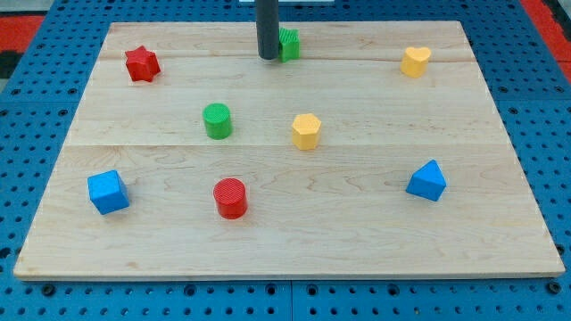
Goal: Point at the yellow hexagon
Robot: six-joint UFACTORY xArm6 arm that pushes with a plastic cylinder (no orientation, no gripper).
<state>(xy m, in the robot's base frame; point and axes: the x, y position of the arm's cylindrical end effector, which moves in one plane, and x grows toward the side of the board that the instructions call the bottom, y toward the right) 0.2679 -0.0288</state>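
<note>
The yellow hexagon (306,130) stands near the middle of the wooden board (285,232). My tip (268,57) is at the view's top, touching or just left of a green block (289,44) that the rod partly hides. The tip is well above and a little left of the yellow hexagon, apart from it.
A red star (141,64) is at the top left, a yellow heart-like block (415,61) at the top right. A green cylinder (217,120) and a red cylinder (230,198) are left of centre. A blue cube (108,192) is lower left, a blue block (427,181) lower right.
</note>
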